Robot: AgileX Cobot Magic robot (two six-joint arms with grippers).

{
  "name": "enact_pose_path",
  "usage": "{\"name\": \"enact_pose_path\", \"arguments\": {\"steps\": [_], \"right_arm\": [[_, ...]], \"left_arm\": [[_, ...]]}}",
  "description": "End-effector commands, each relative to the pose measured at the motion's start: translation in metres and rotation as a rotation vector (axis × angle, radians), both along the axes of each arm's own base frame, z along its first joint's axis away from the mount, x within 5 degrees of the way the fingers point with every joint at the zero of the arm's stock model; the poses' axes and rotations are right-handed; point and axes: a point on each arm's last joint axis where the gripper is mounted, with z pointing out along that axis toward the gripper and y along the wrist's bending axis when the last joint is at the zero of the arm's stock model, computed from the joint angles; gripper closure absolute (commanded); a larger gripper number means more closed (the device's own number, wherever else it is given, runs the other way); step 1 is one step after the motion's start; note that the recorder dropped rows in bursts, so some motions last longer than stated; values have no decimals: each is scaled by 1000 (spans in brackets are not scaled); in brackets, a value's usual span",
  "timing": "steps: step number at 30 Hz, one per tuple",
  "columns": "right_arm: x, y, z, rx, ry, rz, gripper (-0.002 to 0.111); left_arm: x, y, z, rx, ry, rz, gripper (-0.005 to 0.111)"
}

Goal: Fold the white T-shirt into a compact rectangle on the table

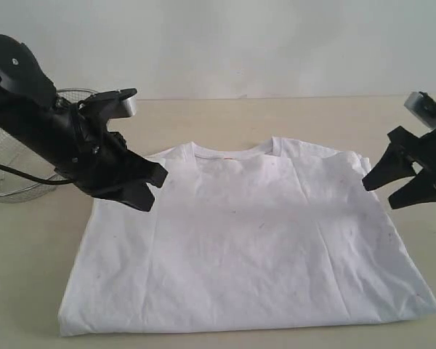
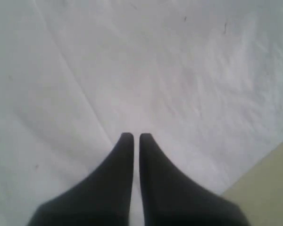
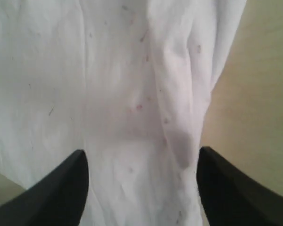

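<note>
Looking over the table (image 1: 276, 116) first: broad and pale, with the white T-shirt (image 1: 254, 247) lying flat on its near middle, collar toward the far side and hem toward the near edge. Shows no sleeve sticking out on either side. Reads as both sides already turned in, leaving a wide slab with roughly straight edges, plus a raised fold down the cloth in the right wrist view. Seems to lie chest-down, going by a faint pink tint through the cloth, though too washed out to be sure.

Judged about halfway: width brought in, length not yet shortened. Leaves the hem-to-collar folding, perhaps twice, and squaring the flared near corners into a compact rectangle.

Passing the wire basket (image 1: 7, 185) at the far left, behind the left arm: off the shirt and no part of the job.

Coming to the left gripper (image 1: 156, 190): poised over the shoulder on its own side, fingers pressed together with nothing between them, cloth lying flat beneath.

Ending with the right gripper (image 1: 378, 195): hanging at the shirt's opposite edge near the shoulder, fingers spread wide, holding nothing, the folded edge lying slack below the gap.
</note>
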Motion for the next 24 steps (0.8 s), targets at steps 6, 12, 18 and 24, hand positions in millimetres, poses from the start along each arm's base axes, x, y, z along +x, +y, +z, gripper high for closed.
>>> {"name": "enact_pose_path", "arguments": {"steps": [6,12,18,24], "right_arm": [[-1,-17,-37,116,56,-31,49],[-1,-17,-45,121,64,-37,49],[0,-14,-52,87,89,-52,49],[6,10,-55,45,90,27,49]], "left_arm": [[-2,-1,2,-3,-13,-16,102],[-2,-1,2,-3,-17,-14,102],[0,-1,3,-3,-37,-4,102],[1,-1,3,-3,-43,-1,102]]}}
